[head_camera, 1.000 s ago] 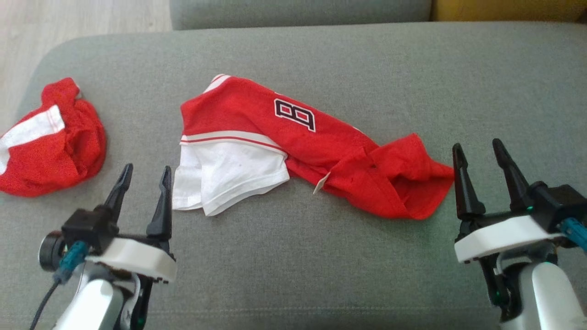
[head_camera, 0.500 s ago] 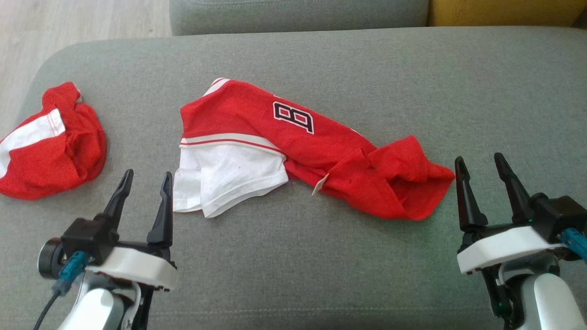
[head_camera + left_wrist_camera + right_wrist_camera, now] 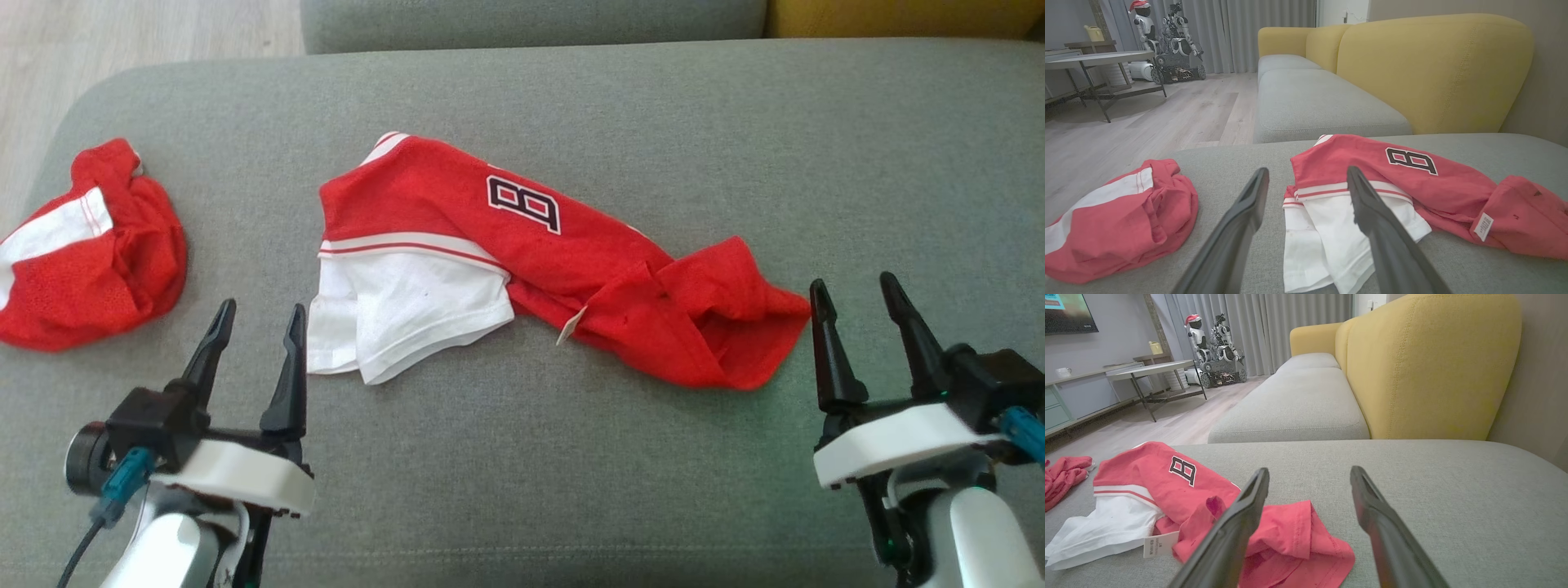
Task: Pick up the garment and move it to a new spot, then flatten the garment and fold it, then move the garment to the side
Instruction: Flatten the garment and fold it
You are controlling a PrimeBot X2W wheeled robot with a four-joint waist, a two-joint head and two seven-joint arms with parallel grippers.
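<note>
The shirt [image 3: 522, 253] is lying crumpled in the middle of the grey seat [image 3: 571, 457]. It is red with a white part and a letter B on it. The left tool [image 3: 262, 306] is sitting just beside the white part, its two fingers standing apart and holding nothing. The right tool [image 3: 852, 280] is sitting just beside the red end of the shirt, fingers apart too, holding nothing. Another red cloth [image 3: 90, 253] is lying bunched up at the left side of the seat, well apart from the shirt.
</note>
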